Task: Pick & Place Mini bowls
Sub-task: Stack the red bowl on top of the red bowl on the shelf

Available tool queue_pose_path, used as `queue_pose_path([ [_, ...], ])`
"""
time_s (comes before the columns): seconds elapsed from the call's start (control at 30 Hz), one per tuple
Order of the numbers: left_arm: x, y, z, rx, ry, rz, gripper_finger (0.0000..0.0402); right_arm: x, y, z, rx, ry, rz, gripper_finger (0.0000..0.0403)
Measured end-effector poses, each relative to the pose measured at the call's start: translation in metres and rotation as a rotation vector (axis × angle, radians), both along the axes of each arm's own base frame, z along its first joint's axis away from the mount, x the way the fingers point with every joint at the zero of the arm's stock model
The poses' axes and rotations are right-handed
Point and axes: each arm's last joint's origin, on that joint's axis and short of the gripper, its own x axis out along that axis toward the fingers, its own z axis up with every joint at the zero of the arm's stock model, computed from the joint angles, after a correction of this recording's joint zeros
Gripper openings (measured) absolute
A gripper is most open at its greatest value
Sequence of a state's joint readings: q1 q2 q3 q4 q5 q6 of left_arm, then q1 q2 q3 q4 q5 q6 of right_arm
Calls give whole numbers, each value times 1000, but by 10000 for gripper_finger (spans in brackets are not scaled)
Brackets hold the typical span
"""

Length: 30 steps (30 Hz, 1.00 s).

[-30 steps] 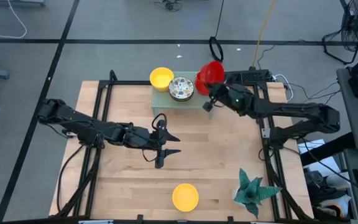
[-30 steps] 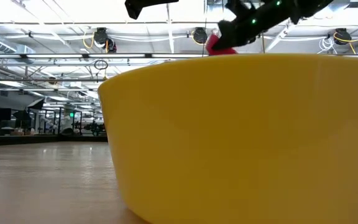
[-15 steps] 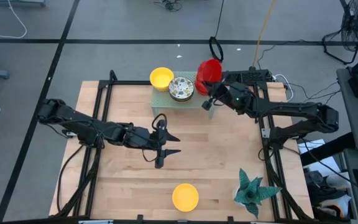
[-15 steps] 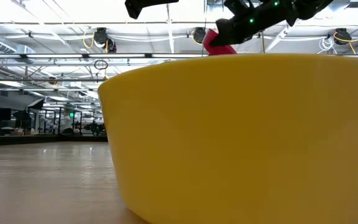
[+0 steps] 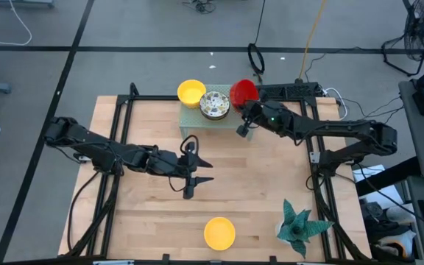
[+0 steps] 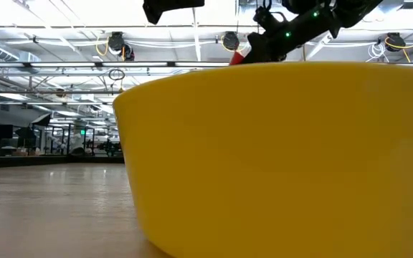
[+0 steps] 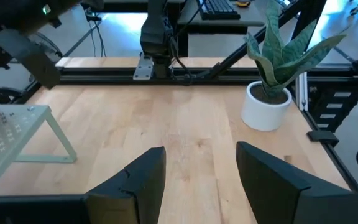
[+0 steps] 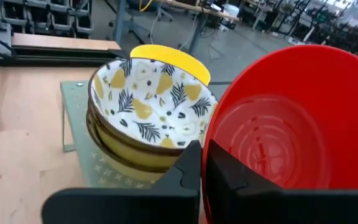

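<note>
My right gripper [image 5: 246,109] is shut on a red mini bowl [image 5: 244,92] at the right end of the pale green rack [image 5: 197,118]. On the rack, beside the red bowl, sits a stack of patterned bowls [image 8: 151,115]. A yellow bowl [image 5: 191,92] sits at the rack's far left corner. Another yellow bowl [image 5: 219,232] rests on the table near its near edge and fills the low view [image 6: 278,158]. My left gripper [image 5: 206,171] hangs open over the table's middle, touching nothing. My right gripper has the red bowl by its rim [image 8: 211,163], on the side nearest the arm. The rim is pinched with one finger [image 8: 229,180] inside the bowl and the other [image 8: 182,177] outside. The bowl is tilted, its hollow toward the wrist camera. Whether it touches the rack I cannot tell.
A spiky green plant in a white pot [image 5: 300,224] stands at the table's near right corner. A black frame [image 5: 124,110] runs along the table's sides. Bare wood [image 7: 185,124] lies between the left gripper and the plant.
My right gripper has moved toward the table's left, closer to the patterned stack, and down, carrying the red bowl with it. In the low view the red bowl has sunk almost out of sight behind the yellow bowl's rim.
</note>
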<state>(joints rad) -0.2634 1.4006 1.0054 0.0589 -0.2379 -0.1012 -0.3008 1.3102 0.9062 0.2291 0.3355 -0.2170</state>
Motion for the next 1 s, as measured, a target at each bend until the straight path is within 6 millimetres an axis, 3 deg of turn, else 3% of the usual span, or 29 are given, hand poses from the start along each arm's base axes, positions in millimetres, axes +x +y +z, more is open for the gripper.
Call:
queue_pose_path([
  [0.33, -1, 0, -3, 6, 35, 1, 200, -2, -2, 3, -14, -8, -8, 0],
  [0.7, -1, 0, -3, 3, 34, 2, 200, -11, -24, -4, 44, 23, -129, 5],
  [1.0, -1, 0, -3, 1, 34, 3, 200, -13, -24, -8, 68, 52, -134, 8],
])
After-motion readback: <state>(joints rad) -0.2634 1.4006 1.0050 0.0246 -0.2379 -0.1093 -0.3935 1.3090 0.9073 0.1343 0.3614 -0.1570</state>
